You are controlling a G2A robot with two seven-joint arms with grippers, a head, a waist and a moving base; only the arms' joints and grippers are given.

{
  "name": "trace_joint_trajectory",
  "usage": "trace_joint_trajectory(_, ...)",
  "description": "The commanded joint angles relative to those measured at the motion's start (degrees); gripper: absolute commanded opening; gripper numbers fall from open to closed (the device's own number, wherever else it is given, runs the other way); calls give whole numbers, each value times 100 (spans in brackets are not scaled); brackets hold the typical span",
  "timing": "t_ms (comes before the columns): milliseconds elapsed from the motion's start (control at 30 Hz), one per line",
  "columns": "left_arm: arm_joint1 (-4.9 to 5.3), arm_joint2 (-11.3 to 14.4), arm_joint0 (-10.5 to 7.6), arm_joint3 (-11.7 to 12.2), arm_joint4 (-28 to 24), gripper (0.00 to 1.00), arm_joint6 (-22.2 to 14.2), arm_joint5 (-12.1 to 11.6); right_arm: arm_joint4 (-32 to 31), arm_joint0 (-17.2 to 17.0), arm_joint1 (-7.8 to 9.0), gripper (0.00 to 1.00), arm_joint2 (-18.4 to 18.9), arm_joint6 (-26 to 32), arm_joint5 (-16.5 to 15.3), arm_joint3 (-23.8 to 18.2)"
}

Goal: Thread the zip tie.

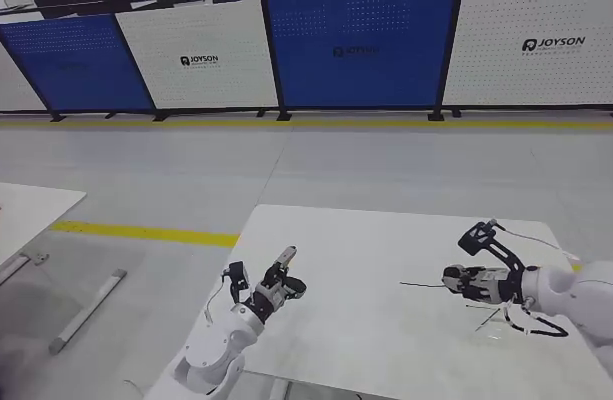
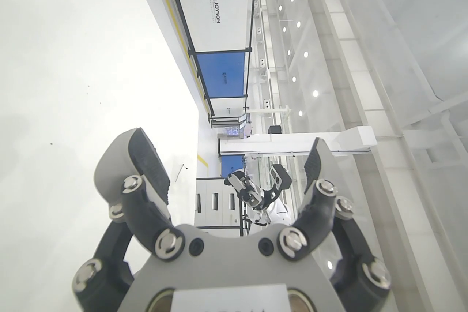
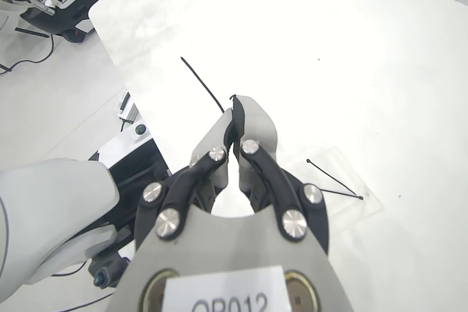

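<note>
Top view, table: the white table (image 1: 366, 330) takes up the lower middle and lower right of the frame.
Top view, left gripper: the left gripper (image 1: 289, 272) sits at the lower left, over the table's near-left corner, with its jaws apart and nothing between them.
Top view, right gripper: the right gripper (image 1: 452, 279) is at the right of the frame, with its jaws together on one end of the zip tie (image 1: 423, 286).
Top view, zip tie: a thin black strip runs level from the right gripper toward the middle of the frame, well apart from the left gripper.
Top view, spare ties: the spare ties (image 1: 488, 318) lie just below the right gripper.
Left wrist view, left gripper: the left gripper (image 2: 234, 163) has its two ribbed pads (image 2: 148, 160) spread wide and holds nothing.
Left wrist view, table: the table (image 2: 73, 35) lies beside the gripper.
Right wrist view, right gripper: the right gripper (image 3: 232, 108) is clamped on the zip tie (image 3: 203, 85) (a short stub pokes out past the tips).
Right wrist view, zip tie: the free length slants out from the fingertips above the table (image 3: 310, 35).
Right wrist view, spare ties: two spare ties (image 3: 334, 179) lie on a clear sheet (image 3: 340, 160) flat on the table near the gripper, meeting at one end.
</note>
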Motion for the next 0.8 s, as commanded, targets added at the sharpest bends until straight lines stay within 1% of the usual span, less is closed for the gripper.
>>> trace_joint_trajectory(0, -19, 162, -53, -7, -35, 100, -1, 67, -97, -69, -20, 0, -16, -268, 85, -62)
trace_joint_trajectory(33, -29, 248, -82, -20, -32, 100, 24, 88, -27, -100, -35, 0, -7, -434, 90, -49)
trace_joint_trajectory(67, -44, 384, -122, -40, -60, 100, 16, 164, 73, -113, -54, 0, -1, -558, 88, -8)
trace_joint_trajectory(100, -57, 466, -158, -54, -126, 100, 34, 228, 120, -112, -72, 0, -6, -640, 132, 9)
trace_joint_trajectory(167, -80, 655, -240, -88, -100, 100, 91, 314, 205, -91, -119, 0, -64, -742, 232, -17)
trace_joint_trajectory(200, -98, 783, -286, -86, -95, 100, 158, 364, 203, -61, -153, 0, -116, -787, 389, -34)
trace_joint_trajectory(267, -124, 977, -372, -80, -80, 100, 242, 473, 168, -6, -211, 0, -226, -819, 600, -120)
trace_joint_trajectory(367, -169, 1255, -482, -8, -46, 100, 408, 486, 40, 98, -311, 0, -441, -753, 1044, -227)
trace_joint_trajectory(433, -198, 1390, -551, 75, -60, 100, 509, 419, 14, 197, -382, 0, -610, -550, 1209, -235)
trace_joint_trajectory(467, -209, 1431, -580, 111, -58, 100, 547, 350, 6, 218, -391, 0, -630, -512, 1204, -232)
trace_joint_trajectory(767, -209, 1431, -580, 111, -58, 100, 547, 350, 6, 218, -391, 0, -630, -512, 1204, -232)
